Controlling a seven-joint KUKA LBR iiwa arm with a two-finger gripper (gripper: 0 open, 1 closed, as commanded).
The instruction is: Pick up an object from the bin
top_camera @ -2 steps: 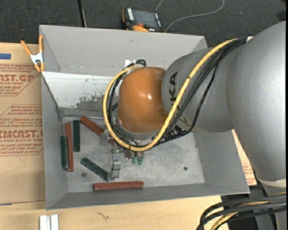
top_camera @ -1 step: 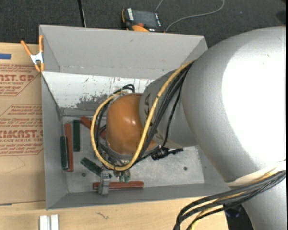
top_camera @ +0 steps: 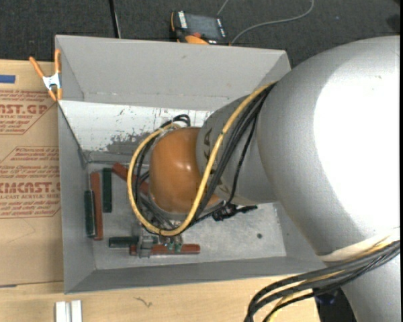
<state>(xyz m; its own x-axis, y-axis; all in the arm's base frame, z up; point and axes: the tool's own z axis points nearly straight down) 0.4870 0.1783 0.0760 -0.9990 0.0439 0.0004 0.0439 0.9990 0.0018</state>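
Now the gripper [top_camera: 146, 244] hovers at grasp height over red and green sticks [top_camera: 185, 249], open or closed I cannot tell; squeeze likely next.

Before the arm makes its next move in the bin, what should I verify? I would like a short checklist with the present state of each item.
1. Gripper is above a thing: ok. It is low over a dark green stick and a red-brown stick by the near wall of the bin.
2. A thing is already held: cannot tell. The orange cover hides the view.
3. Gripper is clear of the near wall: cannot tell.
4. Left sticks lie apart from the gripper: ok.
5. Yellow cable is not caught on anything: cannot tell. Its loop hangs low.
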